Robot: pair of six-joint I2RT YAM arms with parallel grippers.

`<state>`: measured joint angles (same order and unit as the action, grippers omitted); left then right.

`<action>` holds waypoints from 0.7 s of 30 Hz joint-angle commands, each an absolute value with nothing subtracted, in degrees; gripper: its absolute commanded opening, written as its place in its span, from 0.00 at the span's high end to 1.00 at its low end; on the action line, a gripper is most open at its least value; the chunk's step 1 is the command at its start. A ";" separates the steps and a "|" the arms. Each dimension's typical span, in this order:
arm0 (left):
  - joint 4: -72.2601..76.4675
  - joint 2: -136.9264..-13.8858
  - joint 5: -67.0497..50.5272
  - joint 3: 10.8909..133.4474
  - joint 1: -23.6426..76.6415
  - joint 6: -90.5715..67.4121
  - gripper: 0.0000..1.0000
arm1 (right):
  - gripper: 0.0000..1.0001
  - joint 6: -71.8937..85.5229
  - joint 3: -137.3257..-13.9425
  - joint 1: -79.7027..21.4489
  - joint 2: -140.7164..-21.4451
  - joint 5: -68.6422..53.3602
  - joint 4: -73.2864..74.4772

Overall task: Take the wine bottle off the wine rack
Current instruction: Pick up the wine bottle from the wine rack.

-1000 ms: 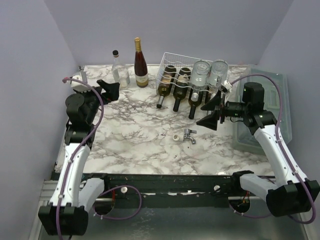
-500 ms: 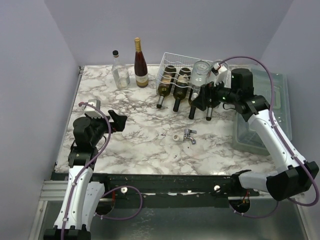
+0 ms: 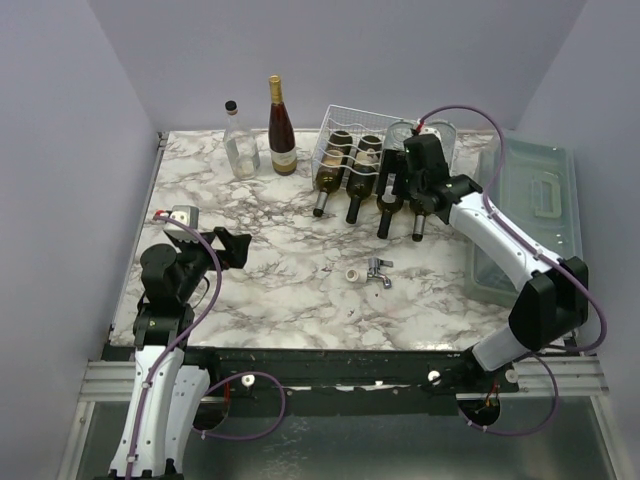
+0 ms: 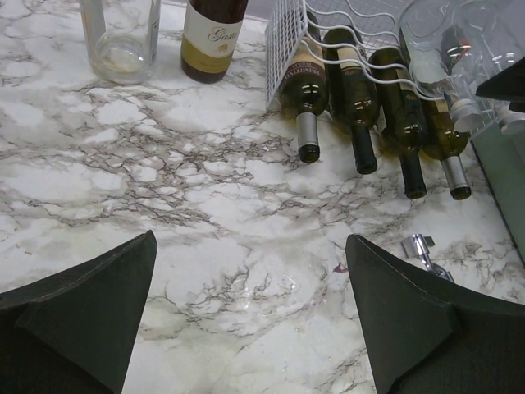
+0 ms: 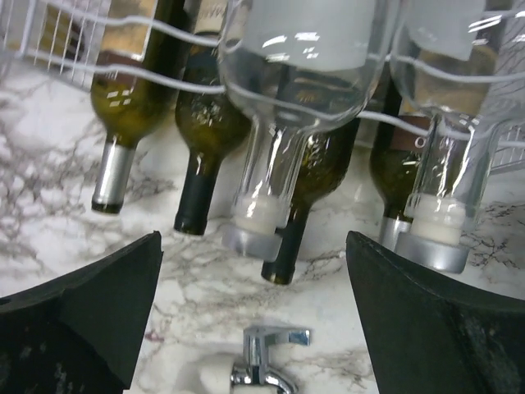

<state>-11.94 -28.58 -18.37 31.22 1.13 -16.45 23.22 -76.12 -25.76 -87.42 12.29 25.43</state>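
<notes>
Left wrist view, upper right: white wine rack [image 4: 283,37] cradling the wine bottle [image 4: 305,90], labelled "PRIMITIVO". Left gripper [image 4: 250,238] spread wide, empty. Right gripper [image 5: 253,242] likewise agape, facing clear bottles [image 5: 295,74].

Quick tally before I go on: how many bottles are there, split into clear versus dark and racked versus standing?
Dark bottles lying in the wine rack: 4
Clear bottles lying on the rack's upper wires: 2
Standing clear bottle on the table: 1
Standing red-wine bottle: 1
Total: 8
</notes>
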 commanded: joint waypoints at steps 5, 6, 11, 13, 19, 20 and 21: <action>-12.11 -27.37 -16.78 31.26 0.86 -15.31 0.01 | 0.08 31.53 -83.49 -25.63 -96.35 21.55 23.53; -12.13 -27.36 -16.87 31.29 0.88 -15.29 0.01 | 0.08 32.00 -83.96 -25.63 -97.25 21.93 23.39; -12.13 -27.40 -17.13 31.23 0.88 -15.29 0.01 | 0.09 33.14 -86.20 -25.58 -100.71 24.14 22.93; -12.14 -27.37 -17.42 31.37 0.88 -15.29 0.01 | 0.11 33.44 -86.95 -25.46 -102.14 24.53 22.89; -12.22 -27.23 -17.50 31.33 0.87 -15.21 0.01 | 0.16 34.46 -89.16 -25.23 -105.29 25.72 23.88; -12.29 -27.20 -17.52 31.33 0.82 -15.21 0.01 | 0.16 34.80 -89.22 -25.08 -105.57 25.98 23.99; -12.33 -27.24 -17.51 31.37 0.81 -15.21 0.01 | 0.17 34.98 -89.30 -24.92 -105.71 26.08 24.03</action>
<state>-12.16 -27.88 -17.82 31.22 1.13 -15.97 33.01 -87.26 -25.50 -104.14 22.83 23.92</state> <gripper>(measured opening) 0.986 0.845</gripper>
